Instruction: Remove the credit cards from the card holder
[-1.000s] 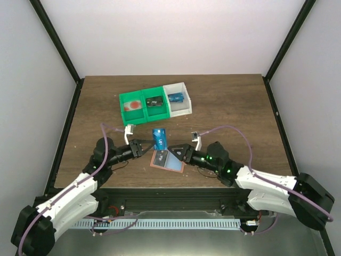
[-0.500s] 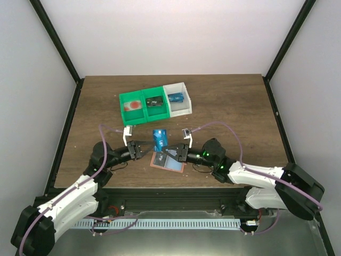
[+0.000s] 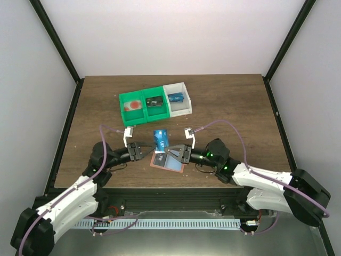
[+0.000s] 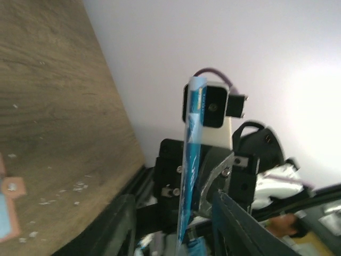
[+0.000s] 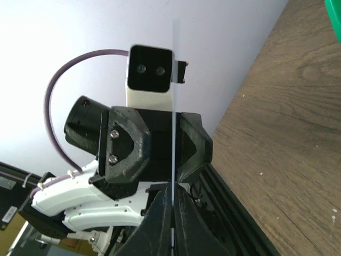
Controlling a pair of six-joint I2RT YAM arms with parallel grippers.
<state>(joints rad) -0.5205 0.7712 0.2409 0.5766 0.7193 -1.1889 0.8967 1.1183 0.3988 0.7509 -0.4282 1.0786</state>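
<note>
The blue credit card (image 3: 160,138) stands on edge in the air between my two grippers. My right gripper (image 3: 170,151) is shut on its lower edge, and in the right wrist view the card (image 5: 173,80) is a thin line pinched between the fingers (image 5: 160,224). My left gripper (image 3: 144,150) is open, its jaws standing apart on either side of the card (image 4: 191,160). Below them the salmon-pink card holder (image 3: 171,166) lies open on the table. A dark card (image 3: 162,157) rests on its pale blue face.
A green two-compartment bin (image 3: 141,105) and a white bin (image 3: 179,99) stand at the back centre, each holding a small item. The holder's tab (image 4: 11,188) shows at the left wrist view's lower left. The table's front rail runs close under both grippers.
My right gripper moved in and shut on the blue card. My left gripper, which was shut on the card, has opened off it.
</note>
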